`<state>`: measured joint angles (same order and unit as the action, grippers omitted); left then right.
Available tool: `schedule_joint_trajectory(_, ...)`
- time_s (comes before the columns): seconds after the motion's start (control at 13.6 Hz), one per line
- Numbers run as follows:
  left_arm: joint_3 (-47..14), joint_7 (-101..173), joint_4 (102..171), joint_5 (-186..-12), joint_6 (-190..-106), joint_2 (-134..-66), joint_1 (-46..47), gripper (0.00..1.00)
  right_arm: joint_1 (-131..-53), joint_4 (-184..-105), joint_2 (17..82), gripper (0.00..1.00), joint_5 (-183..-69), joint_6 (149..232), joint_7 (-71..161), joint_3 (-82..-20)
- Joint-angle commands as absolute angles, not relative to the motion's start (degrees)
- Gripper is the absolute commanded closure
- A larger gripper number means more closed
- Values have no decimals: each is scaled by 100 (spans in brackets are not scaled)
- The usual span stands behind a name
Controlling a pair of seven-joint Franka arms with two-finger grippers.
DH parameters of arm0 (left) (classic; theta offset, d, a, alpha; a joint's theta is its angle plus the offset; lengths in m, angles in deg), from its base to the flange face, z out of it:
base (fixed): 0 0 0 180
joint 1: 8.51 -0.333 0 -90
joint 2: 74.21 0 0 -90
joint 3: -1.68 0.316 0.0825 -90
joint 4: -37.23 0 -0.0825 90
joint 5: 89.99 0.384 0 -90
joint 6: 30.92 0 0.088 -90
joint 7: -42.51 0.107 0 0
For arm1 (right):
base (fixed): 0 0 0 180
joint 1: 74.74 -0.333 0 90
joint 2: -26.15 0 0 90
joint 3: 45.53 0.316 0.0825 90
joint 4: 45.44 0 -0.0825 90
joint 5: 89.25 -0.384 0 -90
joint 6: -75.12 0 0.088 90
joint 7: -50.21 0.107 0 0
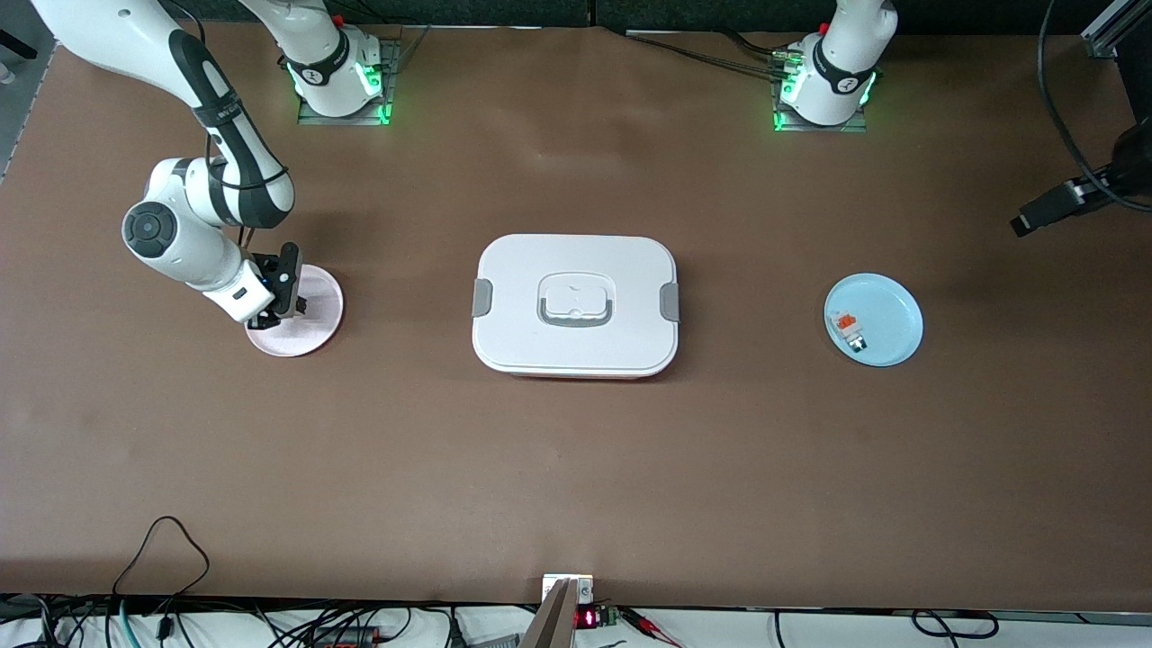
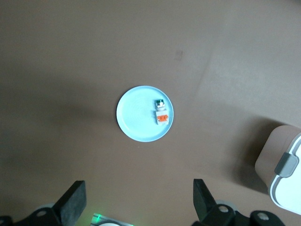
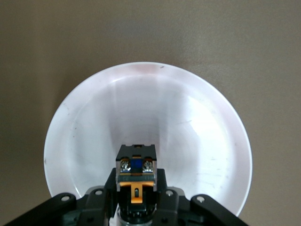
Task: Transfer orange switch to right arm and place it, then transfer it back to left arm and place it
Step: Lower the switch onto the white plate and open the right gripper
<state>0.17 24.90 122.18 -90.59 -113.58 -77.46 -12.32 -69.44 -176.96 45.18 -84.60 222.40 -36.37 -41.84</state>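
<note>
Looking across the brown tabletop [image 1: 576, 468] from my remote station, I saw the white box [image 1: 576, 306] sitting near the middle, lid on, its grey latches at both ends and the grey-rimmed handle lying flat on top. About level with it, toward the right arm's end, lay the pink plate [image 1: 315, 328], and toward the left arm's end lay the blue plate [image 1: 891, 337], which carried a small white-and-grey piece with an orange top [image 1: 849, 329]. I had the right gripper [image 1: 290, 301] down over the pink plate, its fingers clamped together on the orange switch [image 3: 136, 168]; in the right wrist view that little black block with its orange tab sat squeezed between the black fingers [image 3: 162, 188], with the plate's pale surface spread out beneath it. I could not tell whether the switch was touching the plate or just above it. The left gripper [image 2: 138, 207] hung high over the left arm's end of the tabletop, at the right edge of the front view, its fingers spread wide apart and holding nothing; its wrist view looked down on the blue plate and caught one corner of the box. That arm was moving. Farthest from the front camera, both arm bases stood along the tabletop's edge, green lights glowing at each.
</note>
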Motion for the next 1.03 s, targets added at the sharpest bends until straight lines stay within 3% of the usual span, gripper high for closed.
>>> schedule_joint_trajectory(0.0, 63, 3227, 12213, -9035, -11231, -7632, -1255, 0, -6867, -17780, 4504, 73, -8407, 22383, -3716, -4123)
schedule_joint_trajectory(0.07, 63, 3396, 12239, -9026, -11240, -7545, -1255, 0, -6858, -17798, 4504, 62, -8433, 22392, -3716, -4114)
schedule_joint_trajectory(0.22, 37, 3564, 12519, -8895, -11344, -7317, -1255, 0, -6841, -17789, 4461, 0, -8442, 22375, -3698, -4114)
schedule_joint_trajectory(0.37, 28, 3609, 12845, -8806, -11556, -7088, -1238, 0, -6806, -17763, 4312, 0, -8520, 22270, -3672, -4114)
schedule_joint_trajectory(0.59, 19, 3495, 12785, -8832, -11547, -7140, -1238, 0, -6849, -17431, 4109, 0, -8853, 21560, -3645, -4096)
schedule_joint_trajectory(0.95, 28, 3213, 12644, -8876, -11547, -7280, -1238, 0, -7043, -15560, 4083, 0, -9110, 19494, -3549, -4088)
